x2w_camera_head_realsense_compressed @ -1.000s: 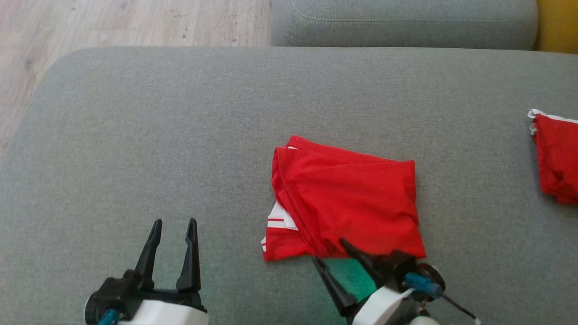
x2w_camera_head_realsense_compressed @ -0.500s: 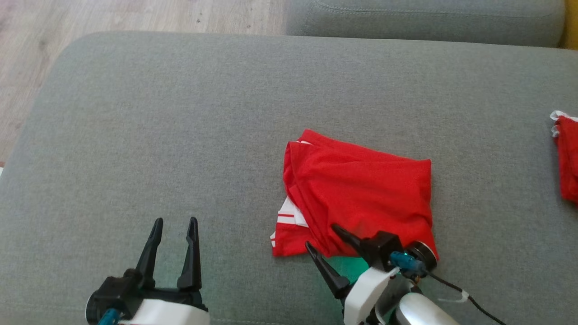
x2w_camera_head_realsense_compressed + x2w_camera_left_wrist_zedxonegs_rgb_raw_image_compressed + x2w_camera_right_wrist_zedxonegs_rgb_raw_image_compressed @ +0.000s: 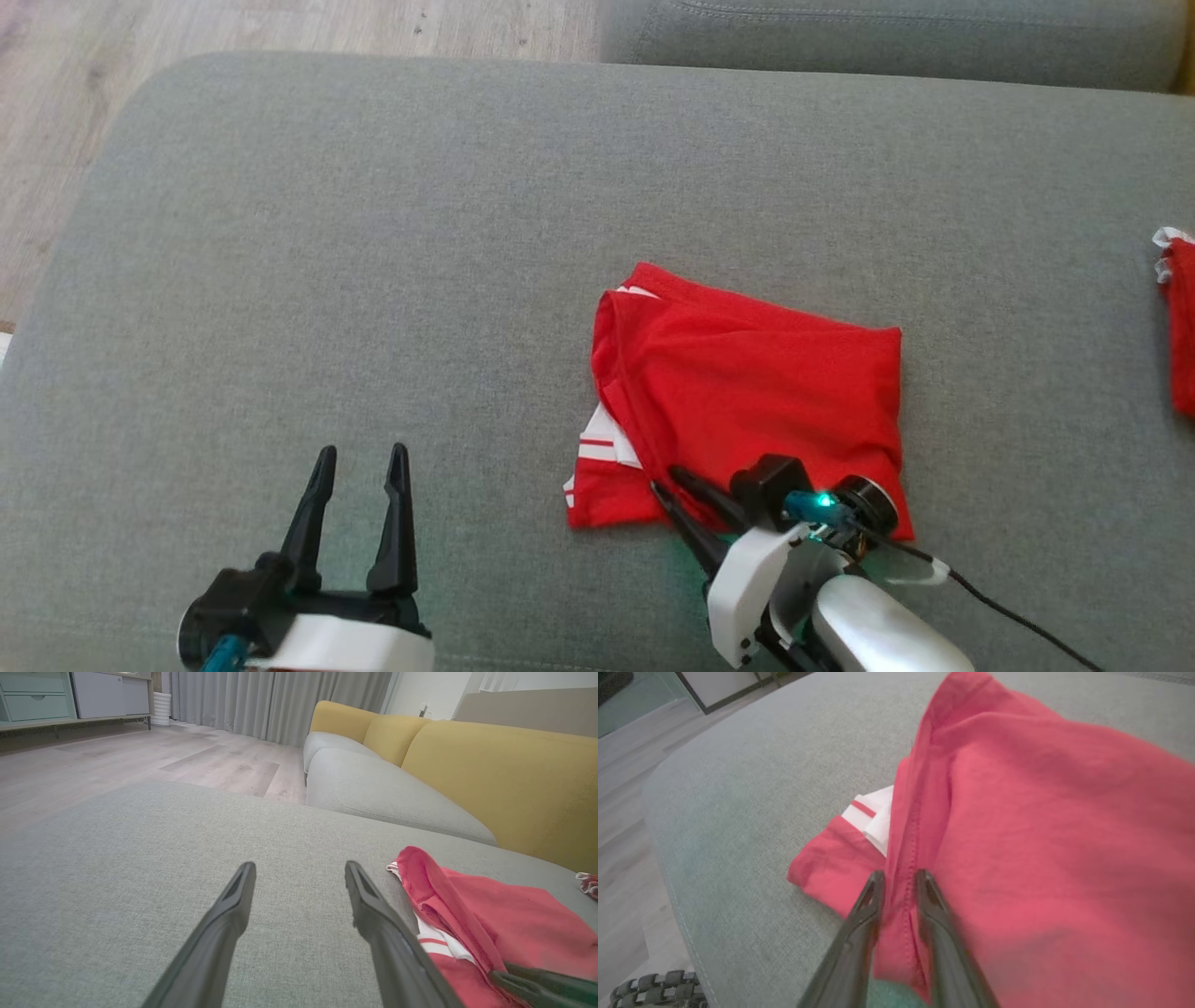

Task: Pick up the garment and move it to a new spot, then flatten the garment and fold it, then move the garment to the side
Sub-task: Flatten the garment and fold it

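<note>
Garment: red jersey [image 3: 756, 392] lies folded on the grey cushion [image 3: 373, 233], right of centre, with a red-striped white sleeve [image 3: 597, 439] peeking out at its left.
Right gripper [image 3: 665, 479]: pinched onto the jersey's near hem.
Left gripper [image 3: 359, 453]: fingers spread wide, nothing between them, well apart from the jersey.

Living room with a grey and yellow sofa, seen in soft, even light.
A broad grey upholstered seat [image 3: 373, 233] is set in the foreground, and a second grey seat cushion [image 3: 373, 788] beyond it is backed by mustard-yellow cushions [image 3: 490, 765]. Pale wood-look flooring [image 3: 140, 756] is laid up to grey floor-length curtains [image 3: 280, 700]. A pale cabinet with drawers [image 3: 37, 700] is placed at the far side, and a white wall [image 3: 430, 690] is seen behind the sofa.
</note>
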Robot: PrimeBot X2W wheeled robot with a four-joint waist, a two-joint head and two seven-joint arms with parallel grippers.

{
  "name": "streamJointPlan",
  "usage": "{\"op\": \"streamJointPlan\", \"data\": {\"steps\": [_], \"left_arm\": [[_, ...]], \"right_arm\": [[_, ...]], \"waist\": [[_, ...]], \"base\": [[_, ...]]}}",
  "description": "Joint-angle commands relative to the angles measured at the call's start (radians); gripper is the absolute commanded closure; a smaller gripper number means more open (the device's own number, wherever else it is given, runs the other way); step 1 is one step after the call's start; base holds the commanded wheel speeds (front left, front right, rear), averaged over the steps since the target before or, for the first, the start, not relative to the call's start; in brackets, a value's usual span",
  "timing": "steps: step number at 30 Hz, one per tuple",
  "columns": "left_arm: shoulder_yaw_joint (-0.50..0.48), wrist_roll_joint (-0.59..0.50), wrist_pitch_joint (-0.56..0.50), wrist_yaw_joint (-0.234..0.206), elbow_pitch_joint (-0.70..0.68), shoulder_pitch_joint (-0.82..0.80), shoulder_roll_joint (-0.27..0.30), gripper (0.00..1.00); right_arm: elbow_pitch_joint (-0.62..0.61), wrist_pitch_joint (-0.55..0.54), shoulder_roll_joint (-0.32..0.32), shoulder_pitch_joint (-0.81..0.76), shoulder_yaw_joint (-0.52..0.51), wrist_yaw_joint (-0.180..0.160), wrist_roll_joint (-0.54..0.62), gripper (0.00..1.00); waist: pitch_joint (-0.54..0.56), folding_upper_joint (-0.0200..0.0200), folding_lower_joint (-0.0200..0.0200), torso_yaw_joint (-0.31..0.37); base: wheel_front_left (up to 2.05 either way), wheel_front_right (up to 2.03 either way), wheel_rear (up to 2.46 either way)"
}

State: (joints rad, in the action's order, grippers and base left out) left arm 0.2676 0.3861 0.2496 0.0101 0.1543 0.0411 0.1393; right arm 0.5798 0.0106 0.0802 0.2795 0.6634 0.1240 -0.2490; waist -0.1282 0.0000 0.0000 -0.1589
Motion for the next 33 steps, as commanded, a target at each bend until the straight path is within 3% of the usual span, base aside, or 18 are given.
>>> {"op": "streamJointPlan", "data": {"steps": [1, 2, 11, 27, 28, 29, 30, 33], "left_arm": [[-0.037, -0.009, 0.012, 0.005, -0.028, -0.047, -0.004, 0.0], [-0.038, -0.009, 0.012, 0.005, -0.027, -0.048, -0.005, 0.0], [-0.047, -0.015, 0.012, 0.011, -0.02, -0.051, -0.013, 0.0], [-0.045, -0.025, 0.012, 0.025, -0.008, -0.056, -0.024, 0.0], [-0.045, -0.025, 0.012, 0.025, -0.006, -0.057, -0.024, 0.0], [-0.044, -0.026, 0.012, 0.025, -0.006, -0.058, -0.025, 0.0], [-0.044, -0.027, 0.012, 0.026, -0.005, -0.058, -0.026, 0.0], [-0.046, -0.028, 0.012, 0.025, -0.005, -0.057, -0.026, 0.0]], "right_arm": [[-0.015, -0.004, -0.016, 0.032, 0.018, 0.007, 0.01, 0.84], [-0.007, -0.008, -0.017, 0.039, 0.019, 0.007, 0.012, 1.0], [-0.005, 0.017, -0.026, 0.088, 0.03, 0.007, -0.008, 1.0], [-0.09, 0.02, -0.03, 0.187, 0.099, 0.007, -0.194, 1.0], [-0.084, 0.013, -0.03, 0.19, 0.113, 0.007, -0.209, 0.83], [-0.08, 0.005, -0.03, 0.193, 0.129, 0.007, -0.225, 0.48], [-0.076, -0.003, -0.03, 0.196, 0.144, 0.007, -0.242, 0.0], [-0.07, -0.016, -0.03, 0.203, 0.182, 0.007, -0.277, 0.0]], "waist": [[-0.001, 0.0, 0.0, -0.002], [-0.002, 0.0, 0.0, -0.003], [-0.002, 0.0, 0.0, -0.008], [0.0, 0.0, 0.0, -0.014], [0.0, 0.0, 0.0, -0.015], [0.0, 0.0, 0.0, -0.017], [0.001, 0.0, 0.0, -0.018], [0.004, 0.0, 0.0, -0.017]], "base": [[0.0, 0.0, 0.0], [0.0, 0.0, 0.0], [0.0, 0.0, 0.0], [0.0, 0.0, 0.0], [0.0, 0.0, 0.0], [0.0, 0.0, 0.0], [0.0, 0.0, 0.0], [0.0, 0.0, 0.0]]}}
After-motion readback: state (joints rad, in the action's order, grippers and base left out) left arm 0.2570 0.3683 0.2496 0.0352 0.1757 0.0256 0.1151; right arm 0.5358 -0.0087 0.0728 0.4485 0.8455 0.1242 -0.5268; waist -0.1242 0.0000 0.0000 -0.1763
